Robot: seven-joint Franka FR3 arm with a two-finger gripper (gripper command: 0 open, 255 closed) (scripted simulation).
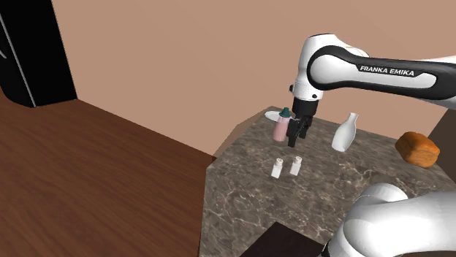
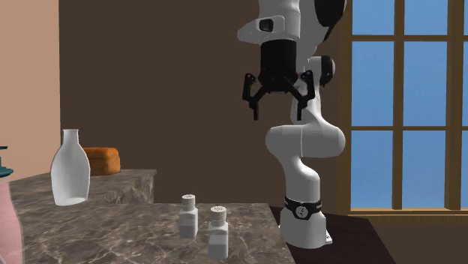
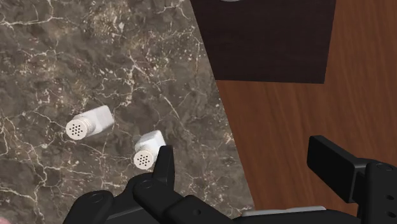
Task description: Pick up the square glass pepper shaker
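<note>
Big dark marble desk (image 1: 248, 212) fills the middle and lower half of the shoulder view, and the white arm (image 1: 365, 69) sweeps in from the right edge to hang over its centre. Toward the upper right of that view stand a white bottle (image 1: 346, 133) and a brown loaf (image 1: 417, 148), with a pink bottle (image 1: 280, 128) just left of the wrist, all away from the action. Now the tool (image 2: 277, 112): upper middle of the second exterior view, spread wide, holding nothing, well above the desk. Down below, the small stuff: two white look-alike shakers, upright, near each other at the centre of the shoulder view. I can't tell the pair apart for certain; my read is that the pepper shaker (image 3: 147, 151) is the one just beside one black finger in the wrist view, with the other shaker (image 3: 89, 123) a little further out. It sits beside that finger, not between the two, so the job is to slide across until the body is centred, turn the wrist so the pads meet flat faces, then drop straight. Grip the body under the cap, and mind the outer finger: with the neighbour so near, a sloppy descent would likely knock it over.
</note>
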